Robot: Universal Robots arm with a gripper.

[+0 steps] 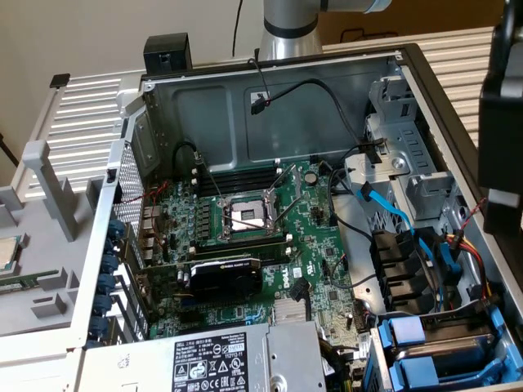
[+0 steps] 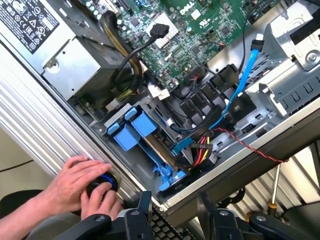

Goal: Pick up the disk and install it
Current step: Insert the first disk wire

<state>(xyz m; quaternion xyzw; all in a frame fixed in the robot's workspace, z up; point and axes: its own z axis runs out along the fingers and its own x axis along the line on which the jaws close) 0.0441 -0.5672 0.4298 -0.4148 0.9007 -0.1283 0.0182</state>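
- A open grey computer case [image 1: 270, 72] is seen lying on a white slatted table [image 1: 90, 122]; most of the exterior view is taken up by it.
- A green motherboard [image 1: 327, 245] is laid across the floor of the case, at the centre of the exterior view.
- A grey power supply [image 1: 221, 359] with a black-and-white label is set at the lower centre of the exterior view, just beside the motherboard.
- The silver robot arm [image 1: 286, 24] is seen at the top centre of the exterior view, behind the case.
- The disk [image 1: 413, 336] is found in the drive cage at the lower right corner of the exterior view, inside the case; it is framed by blue rails [image 2: 142, 125], and how far it is seated cannot be told.
- A black graphics card [image 1: 225, 278] is mounted on the motherboard, below the metal processor socket [image 1: 245, 214].
- A person's hands [image 2: 75, 182] are laid on a black knob [image 2: 102, 186] with a blue ring, outside the case wall, in the wrist view.
- The gripper [image 2: 175, 212] is held outside the case rim, near the corner with the disk but apart from it; its jaws are spread apart and nothing is held between them.
- A blue cable [image 1: 392, 214] is run from the upper bays toward the drive cage.
- A small square processor chip [image 1: 8, 253] is left on a grey stand at the exterior view's left edge.
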